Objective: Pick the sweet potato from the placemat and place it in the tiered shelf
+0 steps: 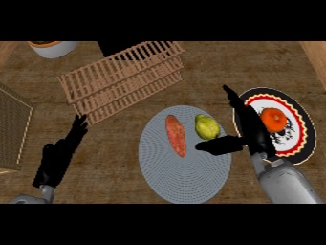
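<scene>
At this moment the task stood at its opening stage, with no part of the transfer completed. The sweet potato (175, 135) lay flat on the grey round placemat (186, 179), in its left half, with a yellow-green fruit (207, 127) just beside it on the right and apart from it. The tiered shelf (123, 79), a slatted wooden rack, stood beyond the placemat toward the upper left and held nothing that could be seen. The right hand (246, 131) was positioned over the placemat's right edge, fingers extended straight toward the far side and thumb spread out to the left over the mat; it held nothing and did not touch the sweet potato. The left hand (61, 155) rested at the lower left, fingers straight and relaxed, well apart from the placemat. A decorated plate (297, 125) carrying an orange object (272, 117) lay to the right, partly behind the right hand. Remaining steps, as judged: reach the sweet potato, grasp it, lift it, carry it to the shelf and release it there.
</scene>
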